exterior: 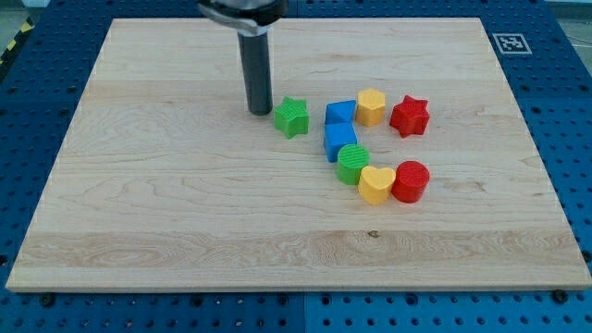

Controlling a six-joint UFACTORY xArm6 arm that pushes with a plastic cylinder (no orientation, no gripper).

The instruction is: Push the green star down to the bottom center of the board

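The green star [291, 117] lies on the wooden board [185, 203], a little above the board's middle. My tip [260, 112] stands just to the star's left, very close to it or touching it. The rod rises from there toward the view's top.
To the star's right lie two blue blocks [340, 113] [339, 141], a yellow block [371, 106] and a red star [409, 116]. Below them are a green cylinder [352, 164], a yellow heart [376, 184] and a red cylinder [411, 180]. A marker tag [511, 43] sits off the board's top right corner.
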